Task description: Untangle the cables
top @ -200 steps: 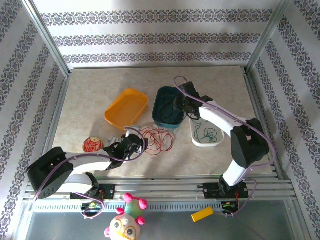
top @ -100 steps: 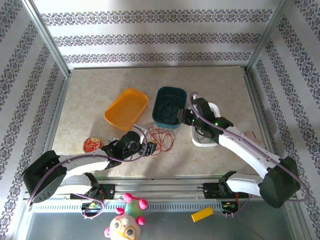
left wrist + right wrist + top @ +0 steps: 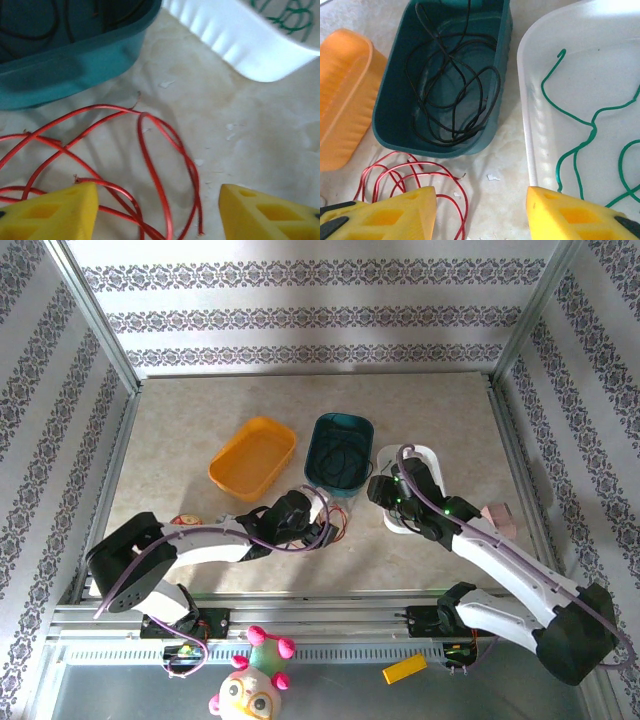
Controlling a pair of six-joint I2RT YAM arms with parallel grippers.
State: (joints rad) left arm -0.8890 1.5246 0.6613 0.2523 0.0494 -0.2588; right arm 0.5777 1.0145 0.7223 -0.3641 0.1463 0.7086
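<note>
Your left jaws are wide apart and empty. The red cable (image 3: pixel 141 145) lies on the counter (image 3: pixel 260 130) right between them and off to their left, with one long loop running straight away from them, so this arm is the nearer one. Your right jaws are apart and empty too, with the teal bin (image 3: pixel 390 115) ahead holding the black cable (image 3: pixel 450 95), the white tray (image 3: pixel 540 115) to their right holding the green cable (image 3: pixel 592 131), and the orange bin (image 3: pixel 345 95) to their left.

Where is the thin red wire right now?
In the left wrist view, the thin red wire lies looped on the tabletop just outside the teal plastic tub, under the open left gripper.
</note>
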